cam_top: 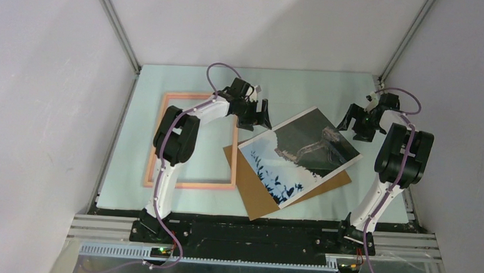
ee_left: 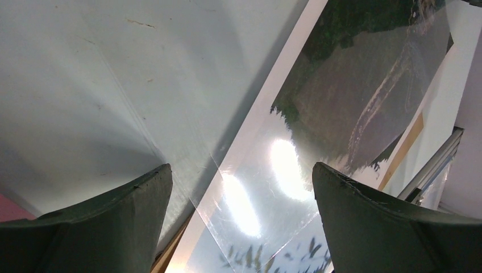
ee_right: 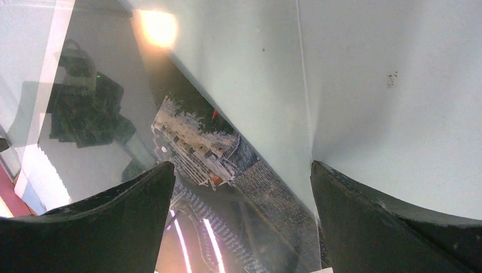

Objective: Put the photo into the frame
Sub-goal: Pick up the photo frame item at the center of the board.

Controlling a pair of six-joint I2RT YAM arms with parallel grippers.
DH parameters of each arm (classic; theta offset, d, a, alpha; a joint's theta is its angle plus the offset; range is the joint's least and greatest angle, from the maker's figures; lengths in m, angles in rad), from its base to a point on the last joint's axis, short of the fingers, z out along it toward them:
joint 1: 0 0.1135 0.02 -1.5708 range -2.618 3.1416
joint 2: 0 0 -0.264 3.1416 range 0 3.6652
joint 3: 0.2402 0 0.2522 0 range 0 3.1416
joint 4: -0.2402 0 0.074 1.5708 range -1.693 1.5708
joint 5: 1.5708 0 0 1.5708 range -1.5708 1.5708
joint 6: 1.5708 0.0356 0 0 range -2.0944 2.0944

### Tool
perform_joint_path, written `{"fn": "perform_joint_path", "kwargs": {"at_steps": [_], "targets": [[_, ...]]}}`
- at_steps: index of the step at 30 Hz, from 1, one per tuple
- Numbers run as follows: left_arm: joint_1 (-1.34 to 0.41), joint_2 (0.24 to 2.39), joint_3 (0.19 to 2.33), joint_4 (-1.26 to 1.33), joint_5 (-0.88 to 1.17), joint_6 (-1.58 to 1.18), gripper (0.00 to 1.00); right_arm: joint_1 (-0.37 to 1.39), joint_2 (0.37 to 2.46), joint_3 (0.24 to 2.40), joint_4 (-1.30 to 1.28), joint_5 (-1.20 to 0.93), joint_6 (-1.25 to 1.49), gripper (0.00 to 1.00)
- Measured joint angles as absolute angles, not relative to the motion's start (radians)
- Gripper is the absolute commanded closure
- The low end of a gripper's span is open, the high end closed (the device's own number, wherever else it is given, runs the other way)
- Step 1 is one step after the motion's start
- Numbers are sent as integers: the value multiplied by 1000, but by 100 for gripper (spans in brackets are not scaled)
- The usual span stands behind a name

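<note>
Photo [cam_top: 299, 155] lay askew on brown board [cam_top: 252, 190], right of pink frame [cam_top: 193, 184] on tabletop [cam_top: 330, 85], left jaws wide open, empty, above its left edge, right jaws wide open, empty, at its right edge

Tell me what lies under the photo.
A brown backing board lies under the photo. Only its left corner, near corner and a right-hand strip show; the rest is covered, so anything else beneath is hidden.
</note>
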State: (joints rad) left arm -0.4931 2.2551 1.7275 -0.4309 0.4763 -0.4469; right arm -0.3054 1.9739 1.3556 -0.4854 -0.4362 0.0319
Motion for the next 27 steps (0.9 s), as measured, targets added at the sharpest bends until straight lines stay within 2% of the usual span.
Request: {"fn": "perform_joint_path", "kwargs": {"at_steps": [27], "targets": [[-445, 2208, 1673, -413, 699, -453, 2, -306, 1976, 1358, -489, -440, 31, 11]]}}
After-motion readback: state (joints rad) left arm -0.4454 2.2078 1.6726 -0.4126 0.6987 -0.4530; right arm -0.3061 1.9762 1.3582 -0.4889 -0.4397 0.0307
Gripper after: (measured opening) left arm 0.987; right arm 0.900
